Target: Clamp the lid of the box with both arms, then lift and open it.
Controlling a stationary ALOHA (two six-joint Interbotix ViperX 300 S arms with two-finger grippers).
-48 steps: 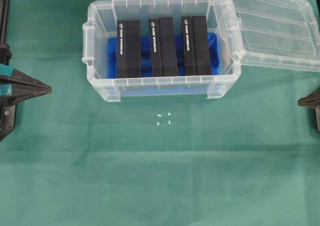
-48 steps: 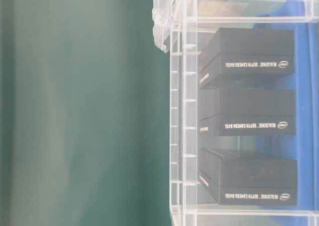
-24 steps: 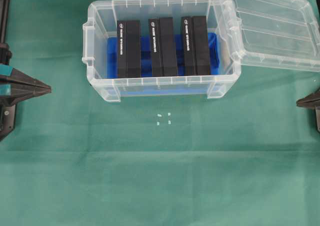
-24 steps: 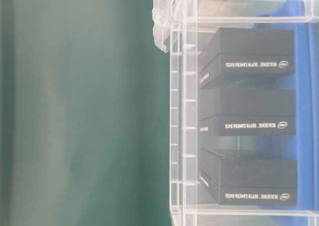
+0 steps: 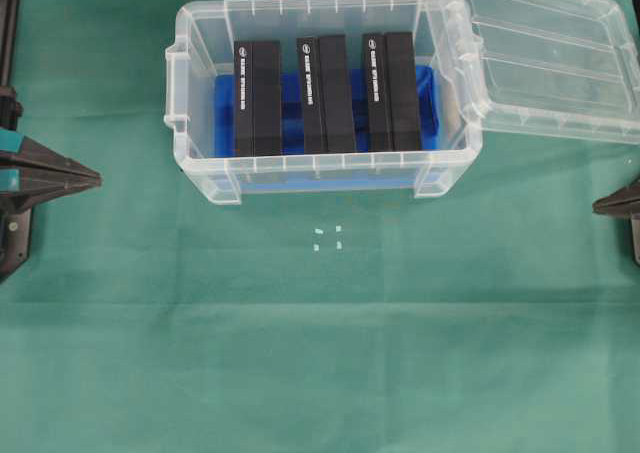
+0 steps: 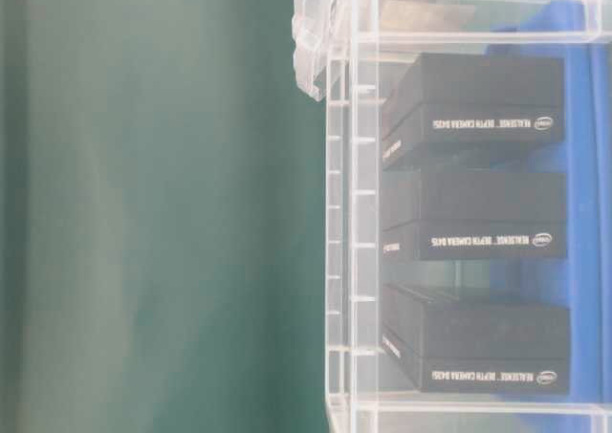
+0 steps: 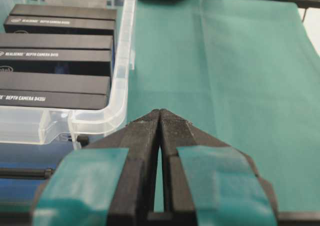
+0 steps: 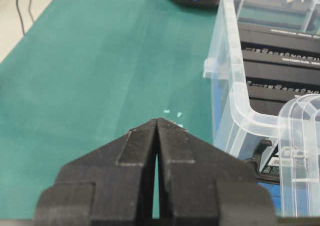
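Beside the box, the lid apparently leans, off.

green cloth lies open before the box.

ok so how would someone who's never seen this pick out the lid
Find the clear plastic box on the green cloth, holding three black blocks. The lid leans off its right end in the overhead view: flat, clear, shallow, two long ridges, nothing inside.
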